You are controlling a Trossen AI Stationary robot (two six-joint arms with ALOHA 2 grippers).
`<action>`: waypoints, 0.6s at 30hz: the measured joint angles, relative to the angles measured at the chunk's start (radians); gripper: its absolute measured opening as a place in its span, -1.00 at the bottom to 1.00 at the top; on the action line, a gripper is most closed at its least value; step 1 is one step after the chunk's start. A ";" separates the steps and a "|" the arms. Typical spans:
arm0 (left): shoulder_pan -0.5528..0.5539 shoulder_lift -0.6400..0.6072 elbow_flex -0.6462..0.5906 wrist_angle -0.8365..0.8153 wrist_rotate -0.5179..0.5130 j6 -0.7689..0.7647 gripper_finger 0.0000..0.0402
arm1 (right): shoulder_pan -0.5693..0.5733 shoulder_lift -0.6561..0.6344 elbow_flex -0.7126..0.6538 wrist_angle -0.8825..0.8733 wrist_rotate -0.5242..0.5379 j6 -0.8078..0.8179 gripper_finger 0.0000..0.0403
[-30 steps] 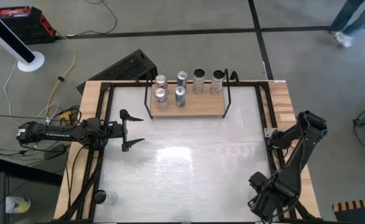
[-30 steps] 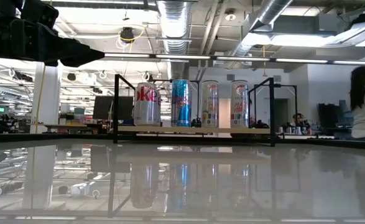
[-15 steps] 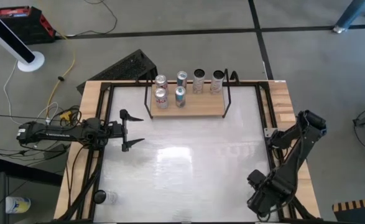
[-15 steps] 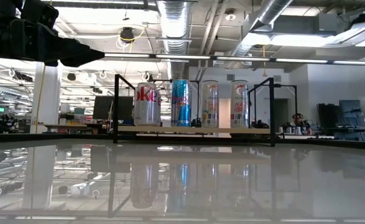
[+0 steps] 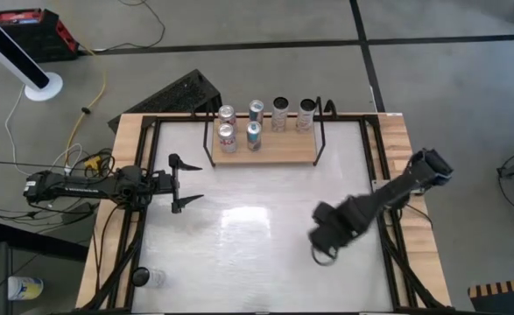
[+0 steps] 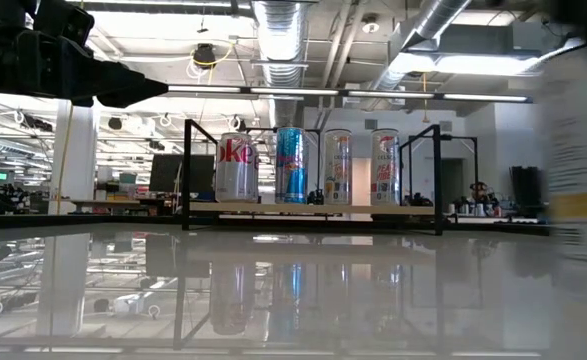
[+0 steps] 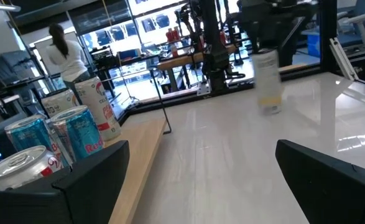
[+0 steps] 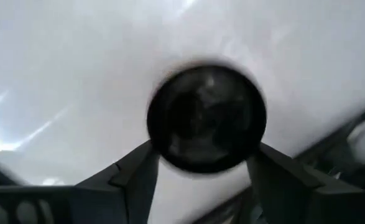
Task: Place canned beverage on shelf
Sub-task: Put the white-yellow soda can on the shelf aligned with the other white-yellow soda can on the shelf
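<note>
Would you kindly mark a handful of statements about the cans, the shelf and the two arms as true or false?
1. Six cans stand on the shelf. True.
2. The right gripper holds a can between its fingers. True.
3. The left gripper is closed on a can. False: its fingers are spread open with nothing between them.
4. The held can already rests on the shelf. False: in the high view the right gripper is over the white tabletop, well short of the shelf.
5. The cans on the shelf lie on their sides. False: the low view shows them upright.
</note>
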 joint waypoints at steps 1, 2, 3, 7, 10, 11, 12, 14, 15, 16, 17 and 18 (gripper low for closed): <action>0.000 0.000 0.000 0.000 0.000 0.000 0.96 | -0.039 0.002 0.012 -0.003 0.027 -0.053 0.22; 0.000 0.000 0.000 0.000 0.000 0.000 0.96 | -0.077 0.003 0.026 -0.004 0.054 -0.103 0.21; 0.000 0.000 0.000 0.000 0.000 0.000 0.96 | -0.116 0.003 0.042 -0.006 0.077 -0.152 0.20; 0.000 0.000 0.000 0.000 0.000 0.002 0.96 | -0.265 0.002 0.123 -0.008 0.147 -0.320 0.14; 0.000 0.000 0.000 0.000 -0.002 0.008 0.96 | -0.363 0.002 0.173 0.026 0.159 -0.403 0.05; 0.000 0.000 0.000 0.000 -0.002 0.008 0.96 | -0.388 0.002 0.178 0.044 0.158 -0.418 0.02; 0.000 0.000 0.000 -0.001 -0.002 0.008 0.96 | -0.409 0.003 0.179 0.061 0.154 -0.432 -0.01; 0.000 0.000 0.000 -0.001 -0.002 0.008 0.96 | -0.437 0.004 0.175 0.084 0.136 -0.441 -0.07; 0.000 0.000 0.000 -0.001 -0.002 0.009 0.96 | -0.440 0.004 0.168 0.090 0.131 -0.442 -0.09; 0.000 0.000 0.000 -0.001 -0.002 0.010 0.96 | -0.441 0.003 0.154 0.099 0.131 -0.442 -0.11; 0.000 0.000 0.000 -0.001 -0.002 0.017 0.96 | -0.440 0.002 0.134 0.115 0.131 -0.441 -0.12; 0.000 0.000 0.000 -0.001 -0.002 0.021 0.96 | -0.438 0.003 0.112 0.134 0.131 -0.435 -0.13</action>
